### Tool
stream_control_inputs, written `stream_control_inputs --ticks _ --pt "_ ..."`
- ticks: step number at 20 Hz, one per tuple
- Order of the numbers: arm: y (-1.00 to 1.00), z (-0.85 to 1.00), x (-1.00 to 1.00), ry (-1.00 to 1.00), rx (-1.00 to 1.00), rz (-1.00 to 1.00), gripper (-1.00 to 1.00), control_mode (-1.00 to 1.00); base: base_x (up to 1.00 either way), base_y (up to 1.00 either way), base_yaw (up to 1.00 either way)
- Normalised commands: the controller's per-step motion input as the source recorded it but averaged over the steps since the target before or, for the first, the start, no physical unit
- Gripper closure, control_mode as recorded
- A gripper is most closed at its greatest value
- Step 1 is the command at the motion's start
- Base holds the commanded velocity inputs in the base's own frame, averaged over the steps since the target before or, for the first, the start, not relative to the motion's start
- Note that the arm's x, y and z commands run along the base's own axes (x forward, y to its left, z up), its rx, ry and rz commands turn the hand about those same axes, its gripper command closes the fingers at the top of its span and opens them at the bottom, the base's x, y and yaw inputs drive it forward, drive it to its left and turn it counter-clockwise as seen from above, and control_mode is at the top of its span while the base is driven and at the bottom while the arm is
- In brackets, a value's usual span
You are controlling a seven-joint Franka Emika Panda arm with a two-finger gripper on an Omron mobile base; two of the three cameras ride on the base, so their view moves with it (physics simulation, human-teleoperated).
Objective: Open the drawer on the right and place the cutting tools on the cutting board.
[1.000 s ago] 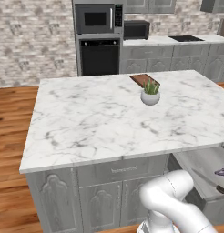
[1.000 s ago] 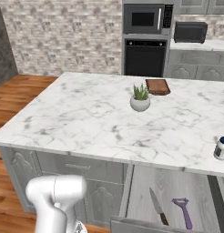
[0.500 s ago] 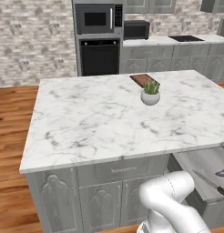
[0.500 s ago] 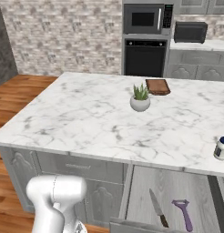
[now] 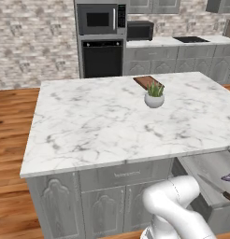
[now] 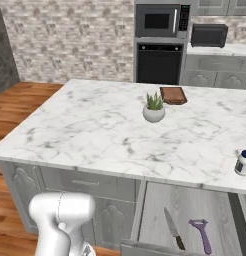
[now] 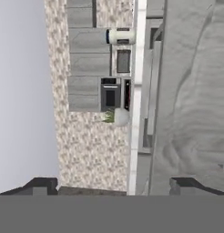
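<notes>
I find the drawer (image 6: 190, 220) pulled out at the island's right end, the knife (image 6: 172, 229) and purple peeler (image 6: 200, 234) lying side by side inside it. The cutting board (image 6: 173, 95) sits at the island top's far edge, behind a potted plant (image 6: 154, 107). My gripper (image 7: 114, 185) stands spread wide, grasping nothing.

Your arm (image 5: 175, 210) hangs low, elbow bent, hand rolled sideways — gripper (image 7: 114, 185) spread wide, fingertips (image 7: 41, 184) gripping nothing.

Drawer (image 6: 160, 210) open: knife (image 6: 172, 229), purple peeler (image 6: 201, 235) inside; cutting board (image 6: 173, 95) bare.
</notes>
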Motion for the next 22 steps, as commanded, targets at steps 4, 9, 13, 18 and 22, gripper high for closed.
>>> stream_control_inputs --ticks 4,9,13,18,22 --pt "0.00 1.00 0.00 0.00 0.01 0.07 -1.00 -1.00 0.00 0.00 0.00" --pt "0.02 1.00 0.05 0.07 0.00 0.12 -1.00 -1.00 0.00 0.00 0.00" --pt "0.30 0.84 0.25 0.19 -0.07 0.11 -1.00 -1.00 0.00 0.00 0.00" --pt "0.75 0.41 0.58 0.23 -0.23 0.04 -1.00 -1.00 0.00 0.00 0.00" --pt "0.97 0.43 0.78 0.21 -0.27 0.00 -1.00 -1.00 0.00 0.00 0.00"
